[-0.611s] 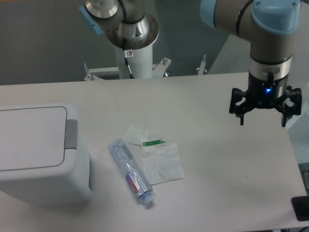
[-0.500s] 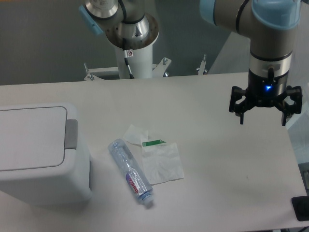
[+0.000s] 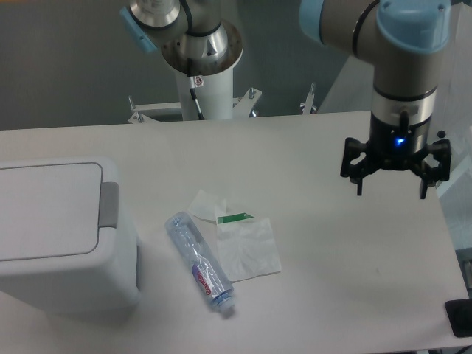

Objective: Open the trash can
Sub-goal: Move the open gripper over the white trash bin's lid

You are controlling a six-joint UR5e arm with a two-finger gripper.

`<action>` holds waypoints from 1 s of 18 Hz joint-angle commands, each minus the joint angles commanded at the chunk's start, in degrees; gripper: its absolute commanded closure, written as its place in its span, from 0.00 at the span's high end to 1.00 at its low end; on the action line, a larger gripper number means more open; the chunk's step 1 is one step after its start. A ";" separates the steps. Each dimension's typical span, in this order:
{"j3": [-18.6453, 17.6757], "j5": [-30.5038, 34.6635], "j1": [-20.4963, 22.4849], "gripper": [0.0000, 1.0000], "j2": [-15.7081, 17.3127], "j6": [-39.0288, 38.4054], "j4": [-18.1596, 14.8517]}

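The trash can [image 3: 59,236] is a big boxy white bin at the left edge of the table. Its flat white lid is down and its grey push tab [image 3: 109,204] faces right. My gripper [image 3: 391,192] hangs open and empty above the table's right side, far to the right of the trash can. Its fingers [image 3: 359,184] point down.
A clear plastic bottle [image 3: 200,261] lies on the table right of the trash can. A crumpled clear wrapper [image 3: 240,240] with a green label lies beside it. The arm's base column [image 3: 203,66] stands behind the table. A dark object [image 3: 460,317] sits at the lower right corner.
My gripper has moved a little to the left, still open. The trash can, the bottle and the wrapper have not moved.
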 joint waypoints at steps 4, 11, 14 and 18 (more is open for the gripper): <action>-2.72 -1.59 -0.35 1.00 0.70 -1.48 0.00; -7.83 -2.29 -5.53 1.00 5.18 -17.54 0.00; -6.86 -2.20 -8.60 1.00 5.19 -28.89 0.78; -5.54 -2.46 -11.69 1.00 5.88 -39.77 3.60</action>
